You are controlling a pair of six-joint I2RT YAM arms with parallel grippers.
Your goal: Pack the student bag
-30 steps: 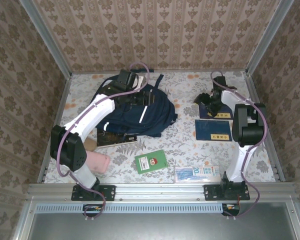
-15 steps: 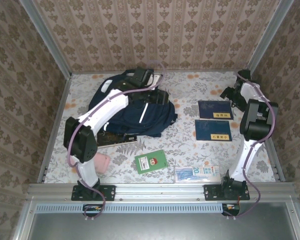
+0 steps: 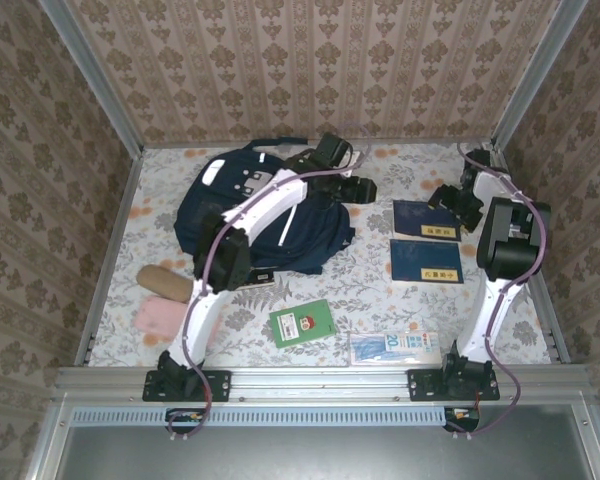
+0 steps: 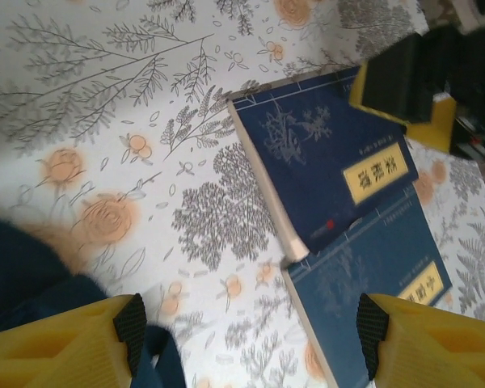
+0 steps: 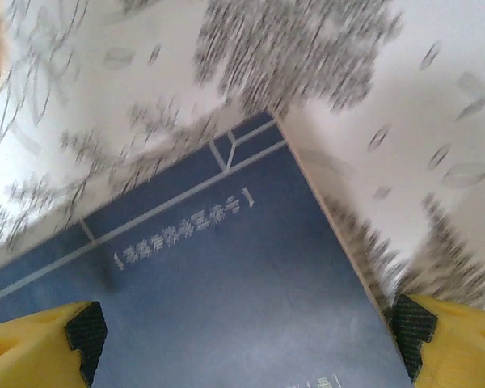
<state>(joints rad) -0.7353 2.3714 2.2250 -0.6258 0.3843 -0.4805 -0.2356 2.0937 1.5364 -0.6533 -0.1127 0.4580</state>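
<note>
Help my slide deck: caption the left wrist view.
Open left gripper hovers over the floral tablecloth, two navy books ahead, the student bag at lower left.

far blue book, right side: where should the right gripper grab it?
Probably its far-right corner, coming from the far side. The far blue book lies flat, cover up, its near edge close against the second book, so only the outer edges are free. The right gripper hovers open above it.

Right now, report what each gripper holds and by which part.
Nothing is held: the left gripper and the right gripper both stand open, the right one over a dark-blue rectangular book.
</note>
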